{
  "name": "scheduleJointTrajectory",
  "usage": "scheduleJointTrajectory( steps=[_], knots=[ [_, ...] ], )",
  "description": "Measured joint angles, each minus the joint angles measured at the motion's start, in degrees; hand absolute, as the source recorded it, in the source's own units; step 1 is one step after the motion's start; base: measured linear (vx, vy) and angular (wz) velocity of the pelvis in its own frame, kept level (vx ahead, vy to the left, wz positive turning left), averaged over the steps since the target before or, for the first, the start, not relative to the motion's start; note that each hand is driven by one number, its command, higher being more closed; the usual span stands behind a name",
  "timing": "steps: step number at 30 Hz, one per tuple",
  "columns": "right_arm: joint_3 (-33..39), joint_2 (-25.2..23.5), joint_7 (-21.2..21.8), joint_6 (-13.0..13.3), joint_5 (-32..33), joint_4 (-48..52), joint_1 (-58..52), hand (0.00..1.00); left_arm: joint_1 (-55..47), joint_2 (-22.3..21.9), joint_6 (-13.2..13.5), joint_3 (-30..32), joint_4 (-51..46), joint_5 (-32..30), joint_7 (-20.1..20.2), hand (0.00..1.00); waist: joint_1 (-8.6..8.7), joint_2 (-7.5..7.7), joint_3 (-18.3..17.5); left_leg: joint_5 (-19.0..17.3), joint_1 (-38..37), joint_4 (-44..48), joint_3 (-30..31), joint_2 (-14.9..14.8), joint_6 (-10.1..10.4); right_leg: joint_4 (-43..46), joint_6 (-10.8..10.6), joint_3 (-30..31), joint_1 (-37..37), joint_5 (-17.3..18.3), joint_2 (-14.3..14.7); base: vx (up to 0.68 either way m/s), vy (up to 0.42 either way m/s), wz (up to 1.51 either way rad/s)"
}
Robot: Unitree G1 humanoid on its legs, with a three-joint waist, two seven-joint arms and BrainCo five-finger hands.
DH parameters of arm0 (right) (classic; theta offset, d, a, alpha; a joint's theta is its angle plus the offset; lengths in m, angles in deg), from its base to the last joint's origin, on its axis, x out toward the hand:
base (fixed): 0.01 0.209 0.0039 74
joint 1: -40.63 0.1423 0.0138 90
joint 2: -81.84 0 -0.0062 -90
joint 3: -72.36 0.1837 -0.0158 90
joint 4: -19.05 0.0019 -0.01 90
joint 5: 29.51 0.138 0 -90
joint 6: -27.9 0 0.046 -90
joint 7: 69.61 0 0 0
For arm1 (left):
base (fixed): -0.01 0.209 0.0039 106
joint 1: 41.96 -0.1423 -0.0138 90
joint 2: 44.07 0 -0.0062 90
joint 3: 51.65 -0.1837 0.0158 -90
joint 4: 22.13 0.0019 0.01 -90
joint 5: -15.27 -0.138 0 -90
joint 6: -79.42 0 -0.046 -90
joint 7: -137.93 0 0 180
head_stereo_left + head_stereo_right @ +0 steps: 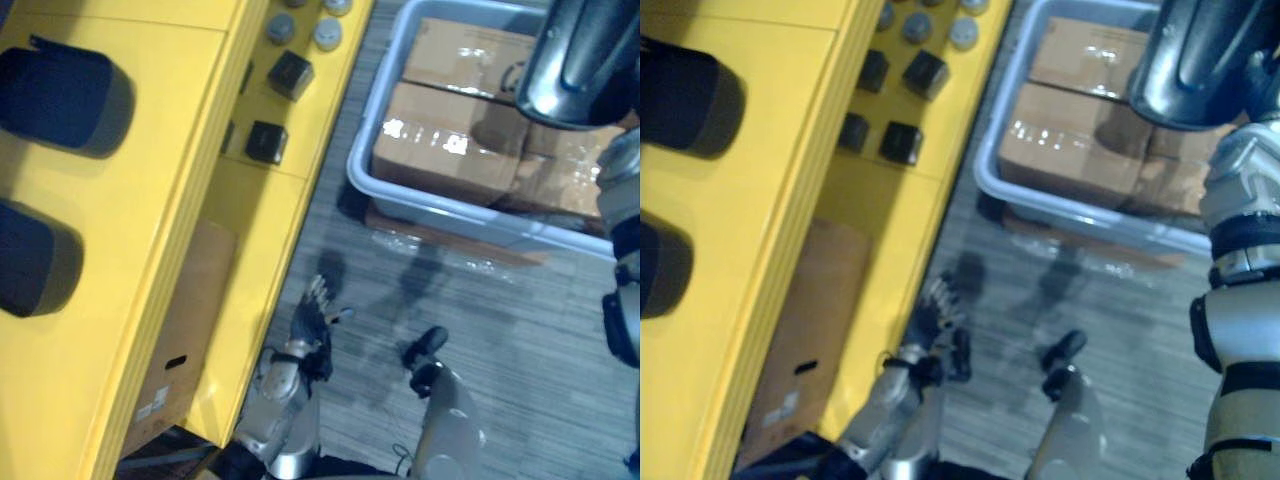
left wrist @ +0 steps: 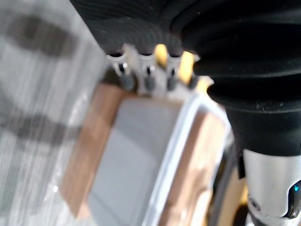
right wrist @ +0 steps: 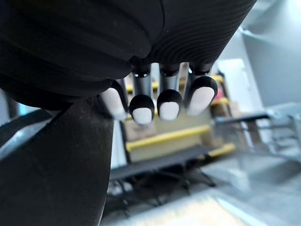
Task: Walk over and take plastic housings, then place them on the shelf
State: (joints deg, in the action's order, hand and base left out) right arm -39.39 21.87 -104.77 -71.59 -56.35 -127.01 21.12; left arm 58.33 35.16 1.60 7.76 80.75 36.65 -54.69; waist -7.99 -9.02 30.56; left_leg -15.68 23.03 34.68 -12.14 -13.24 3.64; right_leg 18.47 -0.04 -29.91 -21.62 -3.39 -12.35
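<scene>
Right hand (image 3: 141, 92): up at the upper right of the head views, fingers curled against a large dark glossy plastic housing (image 1: 578, 58). The housing is smooth and rounded, with pale highlights along its curved shell. In the right wrist view it bulks close beside the palm.

Left hand (image 1: 314, 318): hangs low over the grey striped carpet floor (image 1: 500, 340), fingers straight and relaxed, holding nothing.

Stock already shelved: one dark navy rounded housing (image 1: 60, 95) lies on the top level of the yellow metal shelf (image 1: 150, 260). A second navy housing (image 1: 28, 255) lies nearer the robot on the same level, apart from the first.

Lower yellow level: small black cube blocks (image 1: 290, 72) and grey round caps (image 1: 327, 35).

On the lower yellow level, under the top level: brown cardboard carton (image 1: 190, 320) with a white label (image 1: 152, 405), its print too small to read.

On the floor beside the shelf: pale grey plastic bin (image 1: 430, 208) holding brown cardboard boxes (image 1: 450, 150) with shiny tops.
</scene>
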Motion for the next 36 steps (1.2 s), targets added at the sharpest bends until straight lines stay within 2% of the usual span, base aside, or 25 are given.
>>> scheduleJointTrajectory(
  steps=[1, 3, 5, 6, 7, 10, 12, 14, 22, 28, 33, 36],
  knots=[
    [0.01, -1.07, 0.01, 0.27, -1.16, 2.98, -0.22, 1.00, 1.93, -0.02, -1.25, 0.15, 0.09, 0.01, -1.80, 0.00, 1.14, 0.14, 0.05, -0.11, -0.40, -0.02, -0.27, -0.53, 0.19, -0.40, 0.22, 0.14, 0.40, -0.18, 0.56, -0.03, -0.007, -0.25],
    [0.07, -2.64, 0.00, 0.43, -2.80, 7.85, -2.28, 1.00, 4.64, 0.00, -2.88, 0.74, 0.53, 0.05, -4.33, 0.00, 2.11, 0.99, 0.22, -0.16, -2.16, -0.39, -1.18, -1.32, 0.32, -1.42, 0.49, 0.85, 1.66, -0.52, 1.66, -0.02, -0.010, -0.27],
    [0.37, -5.34, 0.02, 1.05, -5.23, 15.17, -6.95, 1.00, 8.04, 0.00, -4.65, 3.00, 2.01, 0.19, -7.23, 0.00, 3.38, 3.71, 0.16, 0.05, -5.41, -1.99, -2.95, -2.17, 0.90, -3.23, 0.80, 2.14, 3.59, -1.00, 3.15, -0.02, -0.025, -0.36],
    [0.55, -6.14, 0.08, 1.27, -5.96, 17.27, -8.29, 1.00, 8.83, 0.04, -4.96, 3.55, 2.43, 0.21, -7.97, 0.00, 3.79, 4.58, 0.05, 0.16, -6.23, -2.56, -3.40, -2.21, 1.11, -3.95, 0.94, 2.52, 4.06, -1.36, 3.51, -0.02, -0.015, -0.42],
    [1.15, -7.51, 0.23, 2.17, -7.49, 21.37, -10.90, 1.00, 10.46, 0.06, -5.48, 4.35, 3.03, 0.20, -9.55, 0.00, 4.40, 6.30, -0.01, 0.37, -7.77, -3.64, -4.39, -2.43, 1.48, -5.47, 1.03, 3.29, 4.96, -2.01, 4.05, -0.01, -0.002, -0.30],
    [2.87, -10.06, 1.38, 4.80, -11.79, 29.28, -17.47, 1.00, 15.37, -0.15, -7.69, 5.29, 5.12, 0.23, -13.22, 0.00, 6.08, 8.73, -0.48, 0.70, -11.15, -5.47, -6.57, -2.96, 2.04, -8.99, 1.12, 4.50, 7.74, -3.61, 5.56, -0.02, 0.006, -0.29],
    [3.33, -10.90, 1.61, 5.88, -13.10, 30.81, -19.31, 1.00, 17.00, -0.45, -8.18, 5.79, 5.38, 0.51, -14.21, 0.00, 6.58, 9.60, -0.96, 0.93, -12.06, -6.37, -7.50, -2.94, 2.36, -9.38, 1.10, 5.10, 7.81, -3.89, 5.58, 0.00, 0.012, -0.21],
    [3.87, -11.61, 1.65, 7.03, -14.63, 31.02, -20.65, 1.00, 18.99, -1.42, -8.60, 7.00, 5.72, 0.53, -15.14, 0.00, 7.45, 10.07, -1.26, 0.96, -12.19, -6.39, -7.71, -2.91, 2.40, -9.65, 1.18, 5.24, 7.90, -4.16, 5.70, 0.00, 0.014, -0.11],
    [4.07, -15.68, 4.02, 11.07, -19.11, 31.02, -24.45, 1.00, 22.67, -2.39, -8.55, 8.44, 8.84, 3.56, -15.78, 0.00, 8.00, 11.56, -3.23, 1.39, -15.19, -8.34, -10.07, -2.73, 2.95, -12.48, 1.22, 6.88, 9.76, -5.66, 6.73, 0.01, 0.013, -0.11],
    [4.05, -16.30, 4.02, 11.16, -19.60, 30.94, -25.35, 1.00, 23.46, -2.77, -8.51, 9.73, 9.22, 5.27, -15.06, 0.00, 7.91, 11.75, -3.38, 1.55, -15.20, -8.38, -10.10, -2.15, 2.72, -14.59, 0.98, 6.86, 10.83, -7.10, 6.57, -0.02, 0.047, 0.01],
    [3.76, -16.46, 4.04, 10.93, -20.73, 30.79, -27.37, 1.00, 23.38, -2.81, -8.45, 9.71, 10.42, 9.79, -13.00, 0.00, 7.16, 11.93, -5.81, 1.54, -14.90, -8.43, -9.81, -1.99, 2.70, -17.06, 0.78, 6.44, 11.74, -8.32, 6.74, -0.01, 0.062, 0.03],
    [2.94, -16.63, 4.17, 11.00, -21.25, 30.78, -27.63, 1.00, 23.41, -2.82, -8.07, 9.61, 10.27, 10.33, -11.21, 0.00, 7.03, 11.98, -6.34, 1.53, -14.91, -8.44, -9.67, -1.95, 2.69, -17.16, 0.73, 6.39, 11.91, -8.40, 6.67, 0.00, 0.064, 0.03]
  ],
)
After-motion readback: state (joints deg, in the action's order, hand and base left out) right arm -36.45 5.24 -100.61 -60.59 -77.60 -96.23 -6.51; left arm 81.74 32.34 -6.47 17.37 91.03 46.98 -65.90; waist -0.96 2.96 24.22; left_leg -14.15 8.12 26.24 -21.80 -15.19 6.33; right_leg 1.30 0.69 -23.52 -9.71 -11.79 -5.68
